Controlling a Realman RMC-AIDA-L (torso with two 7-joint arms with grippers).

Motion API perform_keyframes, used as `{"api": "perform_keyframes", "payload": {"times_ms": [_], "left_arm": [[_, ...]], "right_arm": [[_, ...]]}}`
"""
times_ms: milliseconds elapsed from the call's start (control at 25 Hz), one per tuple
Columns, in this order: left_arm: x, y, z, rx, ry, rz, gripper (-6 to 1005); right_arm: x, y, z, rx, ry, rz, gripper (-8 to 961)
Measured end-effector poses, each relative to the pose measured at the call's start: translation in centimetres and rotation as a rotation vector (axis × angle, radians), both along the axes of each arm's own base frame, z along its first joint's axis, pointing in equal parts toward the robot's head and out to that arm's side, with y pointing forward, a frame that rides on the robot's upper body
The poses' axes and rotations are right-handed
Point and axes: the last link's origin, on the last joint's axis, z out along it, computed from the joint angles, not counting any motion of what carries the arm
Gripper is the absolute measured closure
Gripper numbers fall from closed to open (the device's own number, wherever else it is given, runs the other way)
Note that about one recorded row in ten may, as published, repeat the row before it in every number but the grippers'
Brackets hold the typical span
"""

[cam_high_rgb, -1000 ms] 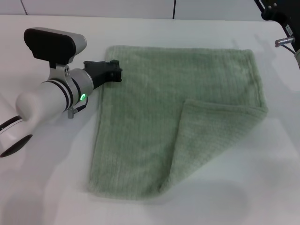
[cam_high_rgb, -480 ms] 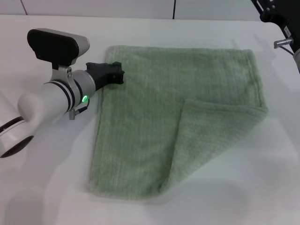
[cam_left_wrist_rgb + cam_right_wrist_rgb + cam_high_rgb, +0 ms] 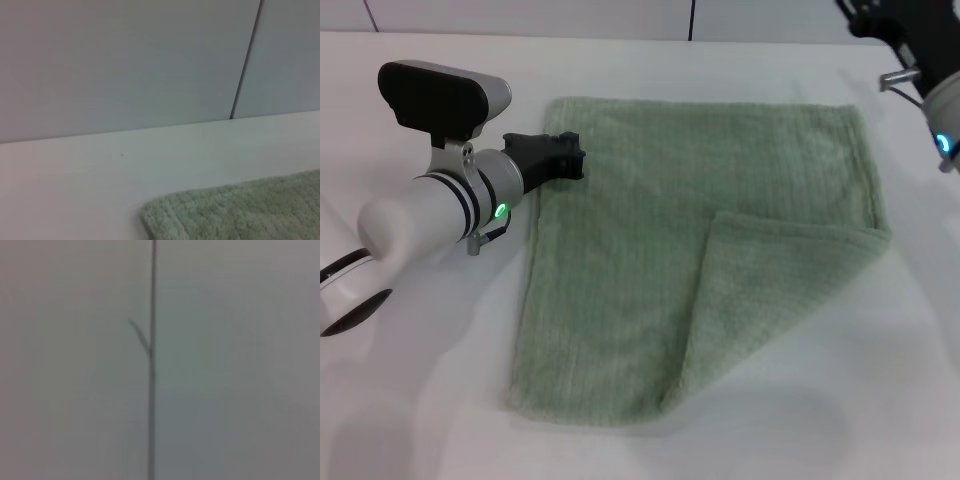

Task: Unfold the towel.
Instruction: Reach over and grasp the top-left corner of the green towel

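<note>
White counter (image 3: 800,420), plain, w/ pale wall panels (image 3: 125,65) behind; dark vertical seam (image 3: 246,60) between two panels.

Item 1: towel (image 3: 650,250). Sage-green terry, ribbed, hemmed. Lies flat at centre of counter, mostly spread. Near-right corner folded back over the body as a triangular flap (image 3: 770,290), its fold running from right edge to near edge. Far-left corner also seen in left wrist view (image 3: 235,210), resting on counter.

Item 2: left gripper (image 3: 558,156). Black, at end of white arm w/ green status light (image 3: 498,209), reaching in from left. Tip at towel's left edge, close to far-left corner, low on the cloth. Fingers look together on towel's edge, pinching the hem.

Item 3: right gripper (image 3: 905,30). Far-right corner of head view, only partly in frame, well apart from towel. Can't tell fingers' state. Blue-green light (image 3: 944,143) on arm. Right wrist view: wall only, one dark seam (image 3: 151,360).
</note>
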Motion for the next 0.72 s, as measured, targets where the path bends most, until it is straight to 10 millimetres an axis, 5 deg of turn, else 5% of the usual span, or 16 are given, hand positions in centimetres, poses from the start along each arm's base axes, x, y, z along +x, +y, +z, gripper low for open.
{"api": "perform_keyframes", "payload": {"times_ms": [400, 720], "left_arm": [[-0.2, -0.2, 0.0, 0.0, 0.002, 0.002, 1000], [-0.3, -0.3, 0.1, 0.004, -0.004, 0.002, 1000]], "right_arm": [[-7.2, 1.0, -1.6, -0.204, -0.121, -0.036, 260], [-10.5, 1.3, -0.8, -0.308, -0.241, -0.135, 260]]}}
